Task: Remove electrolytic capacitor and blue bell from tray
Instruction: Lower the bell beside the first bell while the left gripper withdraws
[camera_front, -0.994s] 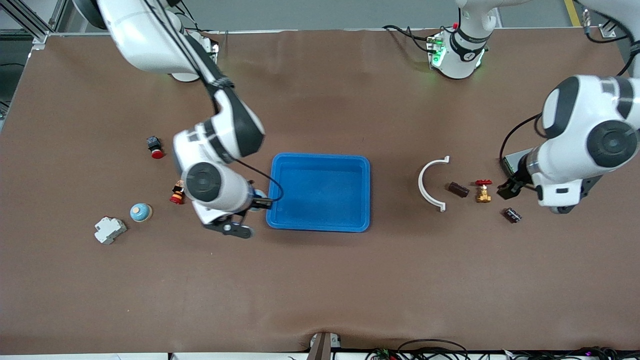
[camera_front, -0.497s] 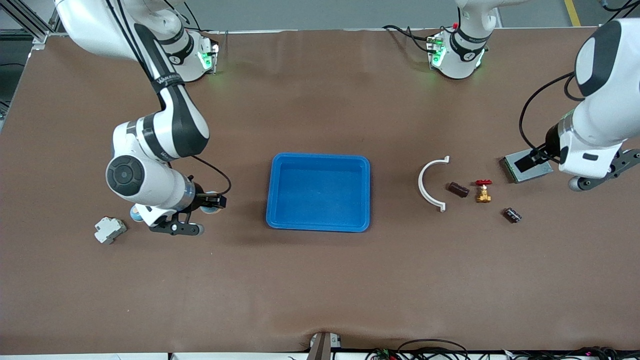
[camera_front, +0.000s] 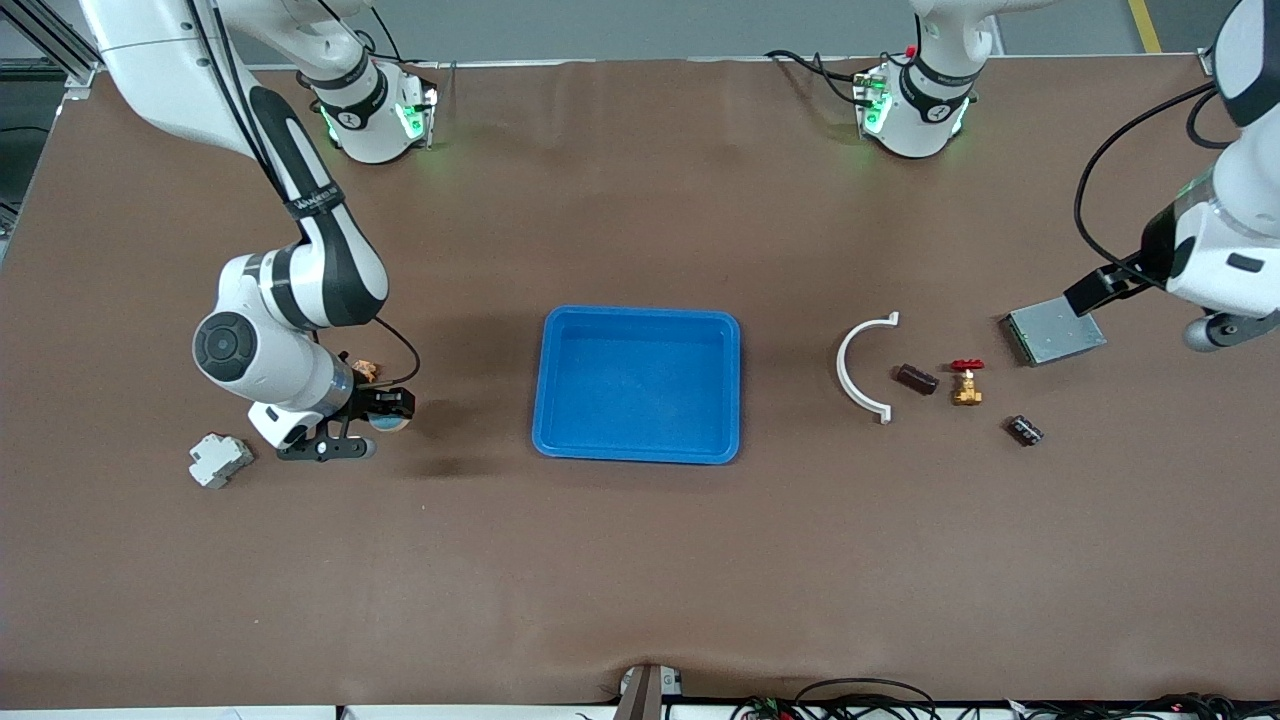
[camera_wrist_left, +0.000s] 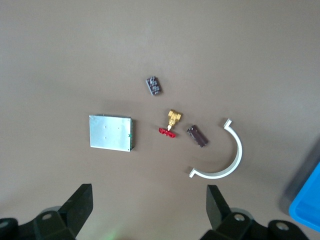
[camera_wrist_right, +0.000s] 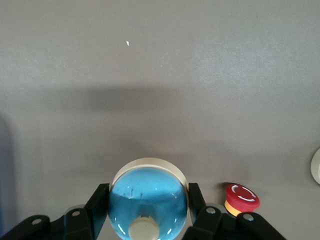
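The right arm bends down low over the tabletop (camera_front: 620, 560). Its right hand (camera_front: 385, 411) pinches the blue bell (camera_wrist_right: 148, 200) between both fingers (camera_wrist_right: 99, 201), out at 9 o'clock from the blue tray (camera_front: 638, 446). The left arm is lifted high near its end of the tabletop. Its left hand (camera_wrist_left: 150, 210) is spread wide with nothing in it. The capacitor (camera_front: 1024, 430) lies on the tabletop at 3 o'clock from the tray, below the left hand.
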